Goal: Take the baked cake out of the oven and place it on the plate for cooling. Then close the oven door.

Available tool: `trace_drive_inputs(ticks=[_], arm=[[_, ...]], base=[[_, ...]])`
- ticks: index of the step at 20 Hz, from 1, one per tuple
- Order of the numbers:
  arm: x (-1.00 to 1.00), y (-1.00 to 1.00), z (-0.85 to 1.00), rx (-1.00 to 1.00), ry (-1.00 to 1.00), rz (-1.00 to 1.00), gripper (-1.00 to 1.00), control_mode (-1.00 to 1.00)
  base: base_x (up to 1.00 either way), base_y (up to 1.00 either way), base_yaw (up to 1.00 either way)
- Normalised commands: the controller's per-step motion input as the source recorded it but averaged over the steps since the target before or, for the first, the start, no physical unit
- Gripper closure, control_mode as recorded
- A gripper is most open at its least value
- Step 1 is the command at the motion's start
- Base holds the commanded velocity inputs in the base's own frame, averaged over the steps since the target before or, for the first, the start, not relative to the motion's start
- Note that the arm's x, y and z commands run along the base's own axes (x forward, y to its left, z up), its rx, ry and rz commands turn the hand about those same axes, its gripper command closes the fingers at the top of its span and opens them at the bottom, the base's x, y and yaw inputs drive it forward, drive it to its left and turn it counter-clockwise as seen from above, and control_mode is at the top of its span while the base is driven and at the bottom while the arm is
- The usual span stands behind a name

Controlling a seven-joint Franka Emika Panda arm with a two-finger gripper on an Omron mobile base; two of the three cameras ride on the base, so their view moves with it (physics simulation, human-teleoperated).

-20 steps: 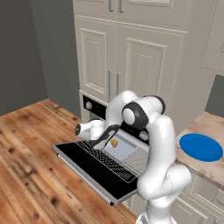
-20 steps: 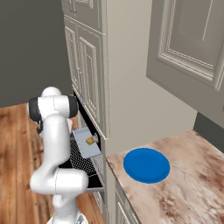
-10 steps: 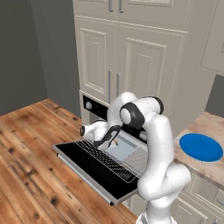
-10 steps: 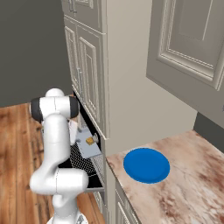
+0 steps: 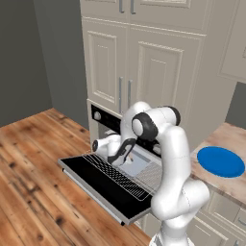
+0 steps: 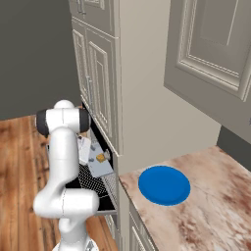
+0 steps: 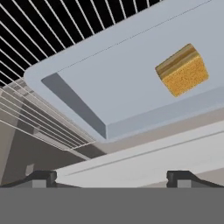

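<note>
**Desk:** What is the arm doing at the oven?

**Photographer:** The white arm is bending down over the oven door, which is lying open and flat, black glass facing up. The gripper is hanging with its jaws spread wide apart, holding nothing; the two dark fingertips are showing at the bottom of the hand view with clear space between them.

**Desk:** And the baked cake?

**Photographer:** The baked cake is sitting on a grey baking tray, toward one side of it, untouched by the gripper. The tray is resting on the wire rack, which is sticking out over the open door. From the right base view, the cake is showing as a small tan block on the tray, just beside the arm.

**Desk:** Where is the plate?

**Photographer:** The blue plate is lying flat on the marbled counter to the right of the oven, well apart from the cake. The left base view is showing the same plate behind the arm's elbow.

**Desk:** Anything else around?

**Photographer:** Cream panelled cabinets are standing above the oven, and a wood plank floor is running under the door.
</note>
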Motion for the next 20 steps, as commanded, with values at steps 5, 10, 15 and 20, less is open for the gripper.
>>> trace_drive_inputs(ticks=[5, 10, 15, 20], arm=[[0.08, -0.01, -0.15, 0.00, 0.03, 0.00, -1.00, -1.00], [0.07, 0.00, -0.17, 0.00, 0.04, 0.00, -1.00, -1.00], [0.12, 0.00, -0.16, 0.00, 0.05, 0.00, -1.00, -1.00], [0.18, 0.00, -0.12, 0.00, 0.04, 0.00, -1.00, -1.00]], base=[[0.00, 0.00, 0.00], [0.00, 0.00, 0.00], [0.00, 0.00, 0.00], [0.00, 0.00, 0.00]])
